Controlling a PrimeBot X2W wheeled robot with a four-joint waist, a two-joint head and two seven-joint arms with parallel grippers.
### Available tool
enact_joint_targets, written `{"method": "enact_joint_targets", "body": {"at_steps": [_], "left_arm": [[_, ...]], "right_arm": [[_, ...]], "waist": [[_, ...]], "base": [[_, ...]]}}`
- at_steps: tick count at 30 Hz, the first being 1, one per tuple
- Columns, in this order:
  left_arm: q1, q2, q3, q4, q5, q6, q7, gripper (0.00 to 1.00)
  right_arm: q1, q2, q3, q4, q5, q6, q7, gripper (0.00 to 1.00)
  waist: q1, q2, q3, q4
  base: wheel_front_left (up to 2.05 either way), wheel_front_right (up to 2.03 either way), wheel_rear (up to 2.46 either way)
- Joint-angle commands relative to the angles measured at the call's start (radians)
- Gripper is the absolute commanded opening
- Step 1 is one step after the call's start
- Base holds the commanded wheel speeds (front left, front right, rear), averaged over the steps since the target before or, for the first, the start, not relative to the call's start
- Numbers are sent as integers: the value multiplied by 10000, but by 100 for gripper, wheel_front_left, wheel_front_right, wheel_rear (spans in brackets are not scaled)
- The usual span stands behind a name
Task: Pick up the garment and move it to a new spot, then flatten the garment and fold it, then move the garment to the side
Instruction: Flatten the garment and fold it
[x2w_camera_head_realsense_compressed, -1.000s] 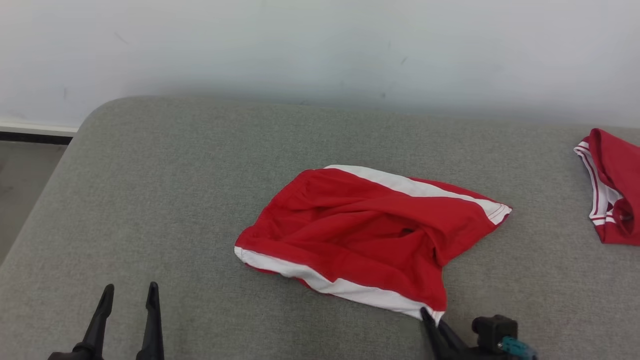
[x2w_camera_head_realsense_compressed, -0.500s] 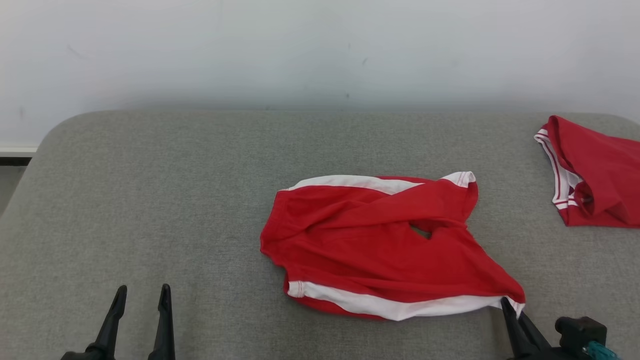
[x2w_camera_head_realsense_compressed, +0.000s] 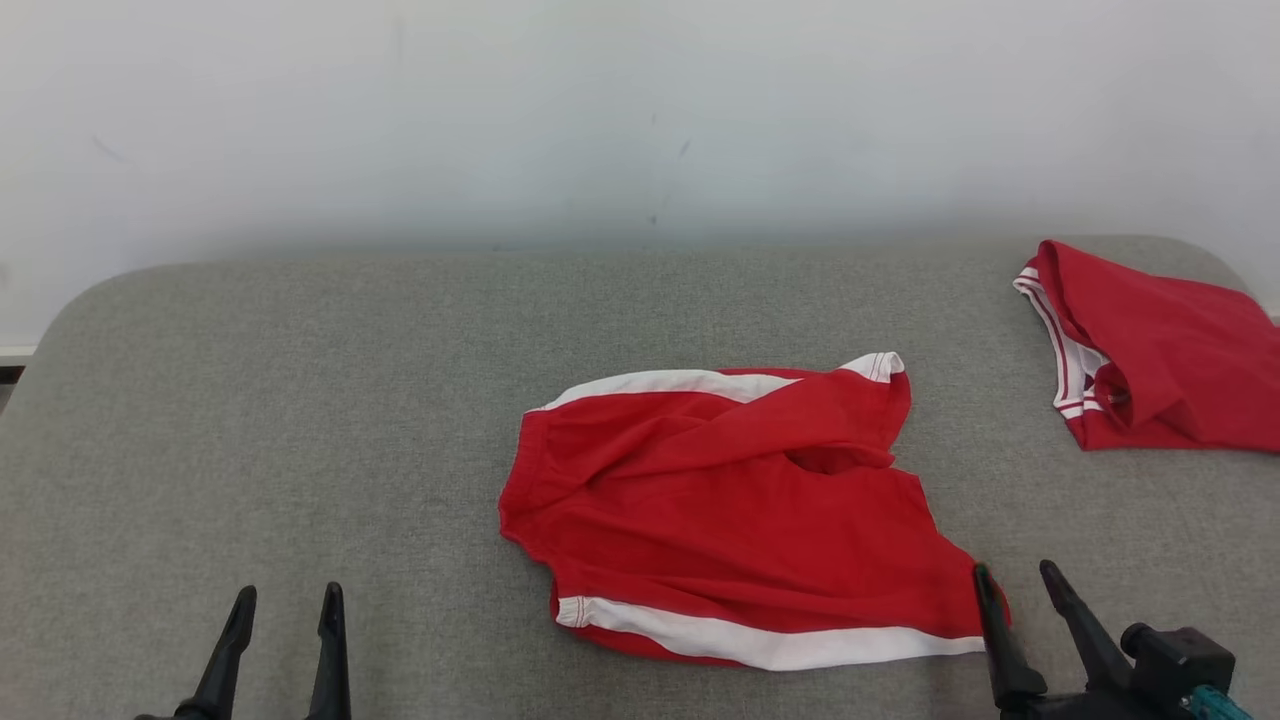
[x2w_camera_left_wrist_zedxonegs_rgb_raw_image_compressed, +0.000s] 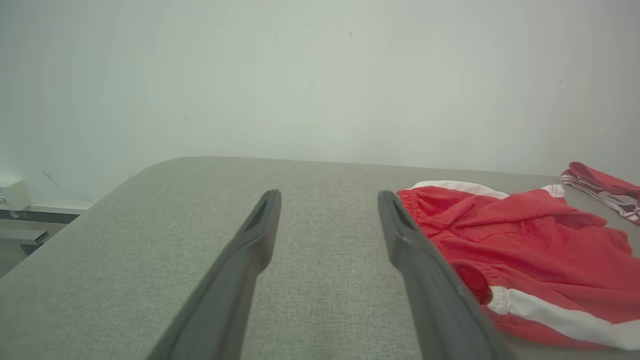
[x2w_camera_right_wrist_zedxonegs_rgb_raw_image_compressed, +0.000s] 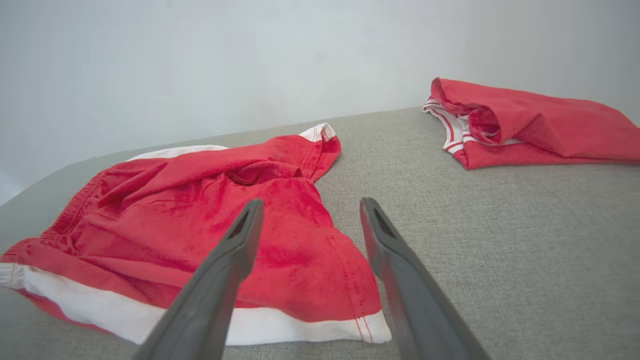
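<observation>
Head view, red garment (x2w_camera_head_realsense_compressed: 730, 520) on cushion (x2w_camera_head_realsense_compressed: 300, 400), left end effector (x2w_camera_head_realsense_compressed: 288, 592) released, right end effector (x2w_camera_head_realsense_compressed: 1012, 570) released

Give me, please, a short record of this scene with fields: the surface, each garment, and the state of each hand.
surface: grey padded surface, with a pale wall behind it
main garment: red shorts with white side stripes, in the middle, rumpled, not folded
other garment: second red garment, at the far right, apart from the shorts
left hand: open, over bare surface to the left of the shorts, holding nothing
right hand: open, at the near right corner of the shorts, not clamped on it
</observation>
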Motion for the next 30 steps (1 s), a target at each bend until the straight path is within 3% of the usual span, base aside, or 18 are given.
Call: {"method": "enact_joint_targets", "body": {"at_steps": [1, 14, 25, 30], "left_arm": [[84, 19, 11, 12, -40, 16, -3, 100], [265, -8, -10, -59, 20, 16, -3, 100], [373, 113, -318, 119, 98, 16, -2, 100], [15, 418, -1345, 439, -48, 16, -2, 100]], "right_arm": [[73, 30, -65, -110, -69, -27, -48, 100], [1590, 867, -1533, -2607, -1115, -27, -46, 100], [1865, 972, -1369, -2507, -1414, -27, -47, 100], [1588, 696, -1207, -1997, -1381, -27, -48, 100]], "waist": [[0, 0, -64, -64], [0, 0, -370, -139], [0, 0, -364, -59], [0, 0, -233, -73]], "base": [[0, 0, 0], [0, 0, 0], [0, 0, 0], [0, 0, 0]]}}
